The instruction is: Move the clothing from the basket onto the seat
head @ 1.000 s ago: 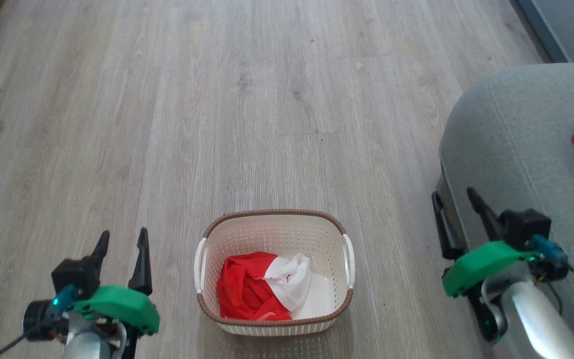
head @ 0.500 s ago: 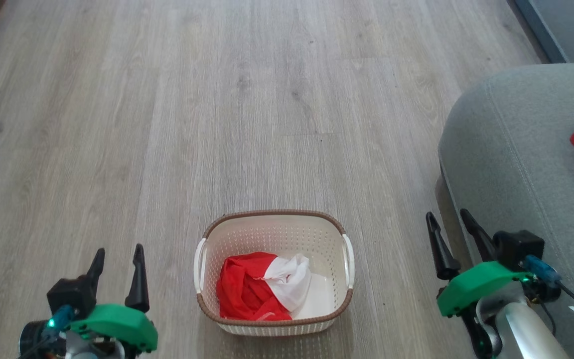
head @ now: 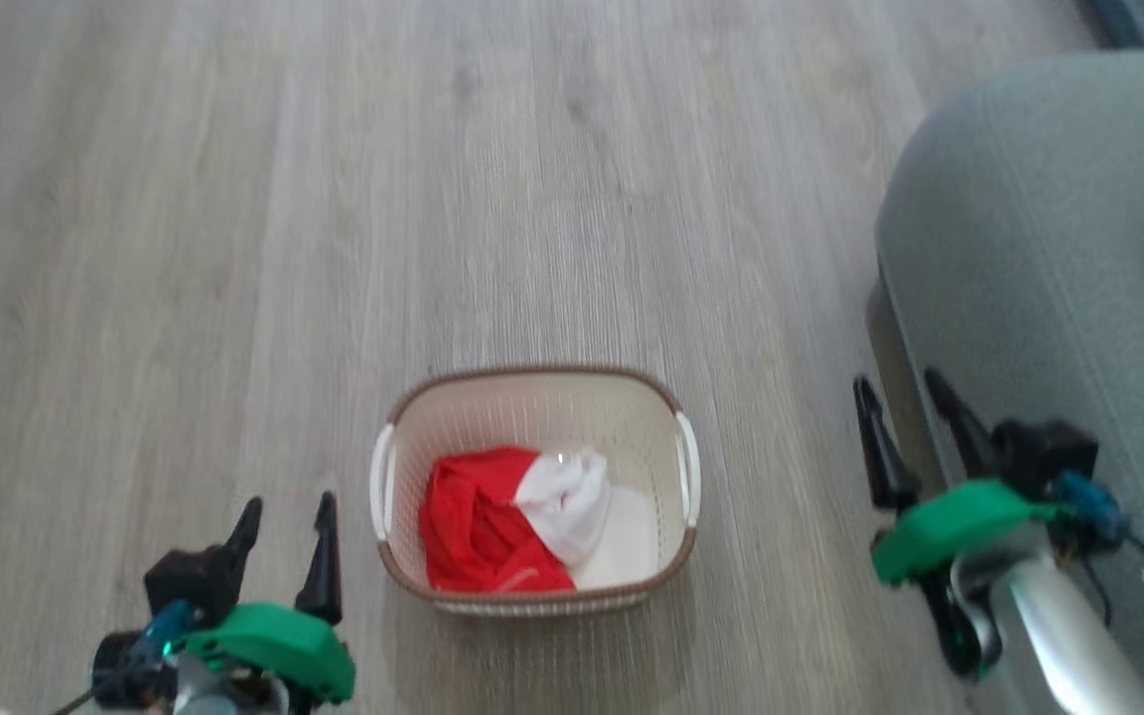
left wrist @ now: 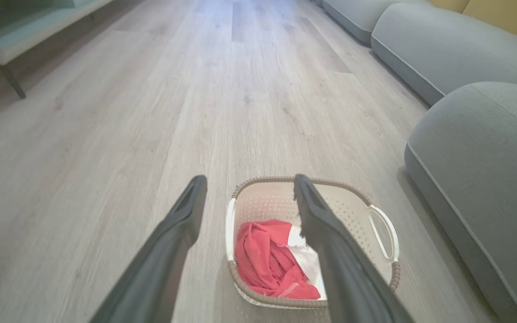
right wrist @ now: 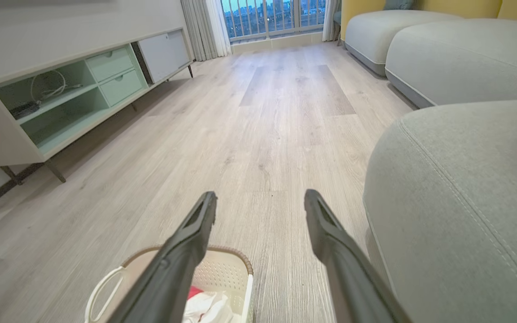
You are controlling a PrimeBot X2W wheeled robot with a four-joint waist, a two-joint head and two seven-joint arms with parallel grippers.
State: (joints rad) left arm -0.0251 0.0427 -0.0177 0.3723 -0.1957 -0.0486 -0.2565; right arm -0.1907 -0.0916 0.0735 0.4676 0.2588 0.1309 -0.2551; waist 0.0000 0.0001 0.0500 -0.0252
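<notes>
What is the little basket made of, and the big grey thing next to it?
The basket looks like cream plastic: stiff walls dotted with small holes, plus a brown woven-look rim. The seat seems covered in grey-green fabric, matte, with stitched seams; what lies under the cover can't be seen.

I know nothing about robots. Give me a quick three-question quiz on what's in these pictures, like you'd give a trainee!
1. True or false: the left end effector grips the red clothing.
2. The basket stands on: A a shelf; B the floor; C a table.
3. Fill in: the open right end effector hangs beside the grey-green ____.
Key: 1 false; 2 B; 3 seat.
</notes>
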